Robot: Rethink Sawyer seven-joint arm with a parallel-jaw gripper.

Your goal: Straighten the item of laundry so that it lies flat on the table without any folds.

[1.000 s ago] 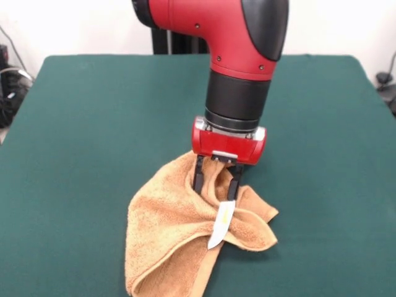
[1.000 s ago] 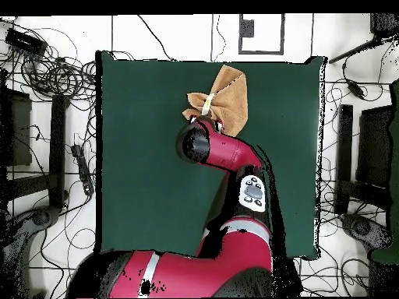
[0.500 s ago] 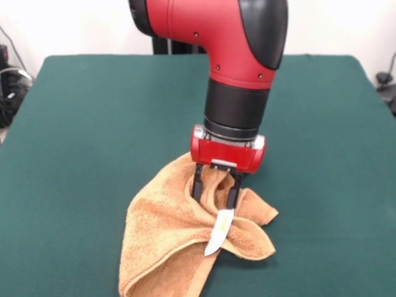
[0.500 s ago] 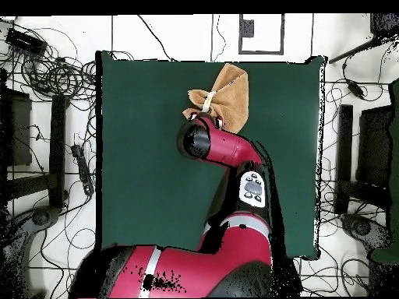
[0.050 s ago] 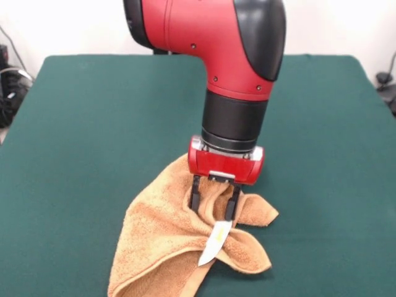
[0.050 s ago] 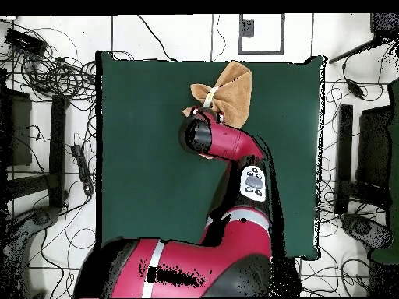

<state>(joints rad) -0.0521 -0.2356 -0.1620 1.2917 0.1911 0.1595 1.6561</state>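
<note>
- The towel [image 5: 167, 241] lies bunched and folded on the green worktop [image 5: 80, 124], near its front edge; its lower corner runs off the front view's bottom.
- A white tag [image 5: 212, 242] hangs from a gathered ridge of the cloth.
- The pincer [image 5: 213, 201] points straight down, its two dark fingers closed on that raised ridge.
- Above it, the red arm [image 5: 210, 37] comes down.

Cloth against glossy plastic.
Towel [image 5: 164, 238]: rough looped terry, smooth white tag [image 5: 211, 242]. Table [image 5: 99, 124]: matt green felt. Arm [image 5: 216, 43]: glossy shell.
</note>
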